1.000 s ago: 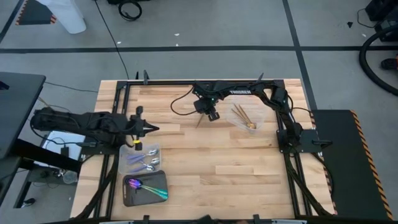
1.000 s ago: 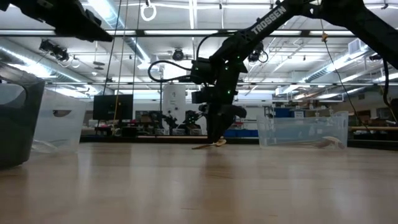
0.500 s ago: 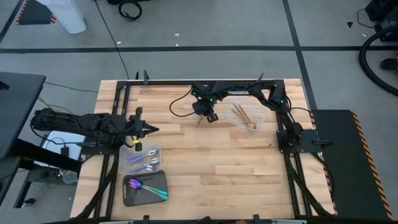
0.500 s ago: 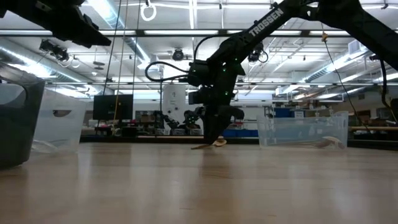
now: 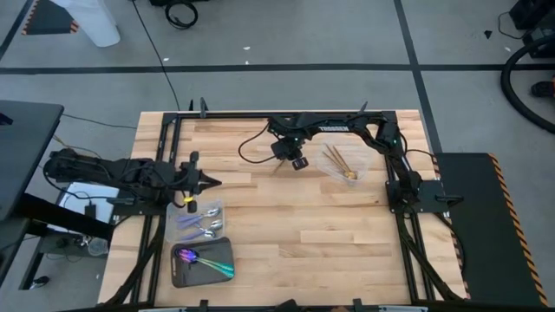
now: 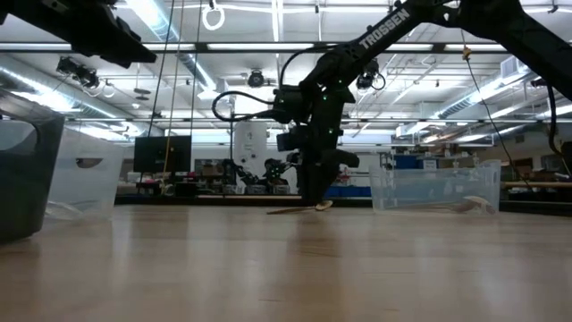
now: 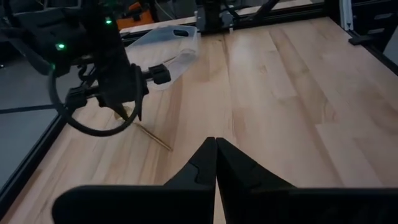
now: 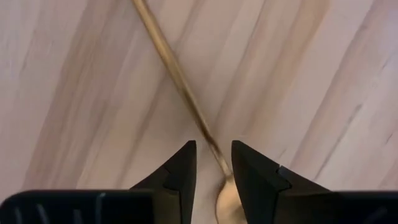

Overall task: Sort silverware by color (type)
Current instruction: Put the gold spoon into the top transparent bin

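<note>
A gold spoon (image 8: 177, 78) lies flat on the wooden table (image 5: 312, 225) at its far middle. It also shows in the high view as a thin gold spoon (image 5: 278, 167). My right gripper (image 8: 213, 152) points down over it, open. Its two fingers stand on either side of the thin handle, just above the bowl (image 8: 225, 200), without touching it. In the low view my right gripper (image 6: 315, 199) hangs just over the tabletop. My left gripper (image 5: 212, 180) waits shut above the table's left edge, with nothing in it.
A clear tray (image 5: 342, 165) holding gold utensils stands right of the spoon. At the near left stand a clear tray (image 5: 201, 221) with silver pieces and a dark grey tray (image 5: 204, 263) with iridescent ones. Black frame rails run along the table's edges.
</note>
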Action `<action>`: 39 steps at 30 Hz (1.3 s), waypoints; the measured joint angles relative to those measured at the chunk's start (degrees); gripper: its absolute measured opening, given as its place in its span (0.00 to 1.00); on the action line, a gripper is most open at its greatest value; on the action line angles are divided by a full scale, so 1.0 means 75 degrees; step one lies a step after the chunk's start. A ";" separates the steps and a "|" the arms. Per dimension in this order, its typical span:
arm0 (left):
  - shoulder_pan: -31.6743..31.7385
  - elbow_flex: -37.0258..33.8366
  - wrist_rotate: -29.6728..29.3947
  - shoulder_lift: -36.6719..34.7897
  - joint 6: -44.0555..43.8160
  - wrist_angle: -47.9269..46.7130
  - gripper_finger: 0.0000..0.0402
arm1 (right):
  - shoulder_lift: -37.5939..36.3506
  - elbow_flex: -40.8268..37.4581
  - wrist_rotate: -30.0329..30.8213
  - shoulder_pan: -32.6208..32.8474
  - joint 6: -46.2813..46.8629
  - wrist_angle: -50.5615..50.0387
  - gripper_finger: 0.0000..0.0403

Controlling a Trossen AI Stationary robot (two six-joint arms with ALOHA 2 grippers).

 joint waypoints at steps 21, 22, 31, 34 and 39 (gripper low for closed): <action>-0.0085 0.0003 0.0000 0.0003 -0.0236 0.0008 0.03 | -0.0063 -0.0768 -0.0678 -0.0207 -0.0130 0.0672 0.21; -0.0085 0.0003 0.0000 0.0003 -0.0238 0.0008 0.03 | -0.0063 -0.0753 -0.0679 -0.0203 -0.0101 0.0670 0.19; -0.0085 0.0003 0.0000 0.0003 -0.0387 0.0008 0.03 | -0.0031 -0.0592 -0.0552 -0.0071 0.0321 0.0588 0.05; -0.0085 0.0004 -0.0001 0.0006 -0.0387 0.0005 0.03 | 0.0004 -0.0312 -0.0521 -0.0008 0.0662 0.0374 0.04; -0.0084 0.0009 -0.0002 0.0006 -0.0439 -0.0045 0.03 | -0.0230 0.0166 -0.0491 0.0115 0.1213 -0.0055 0.03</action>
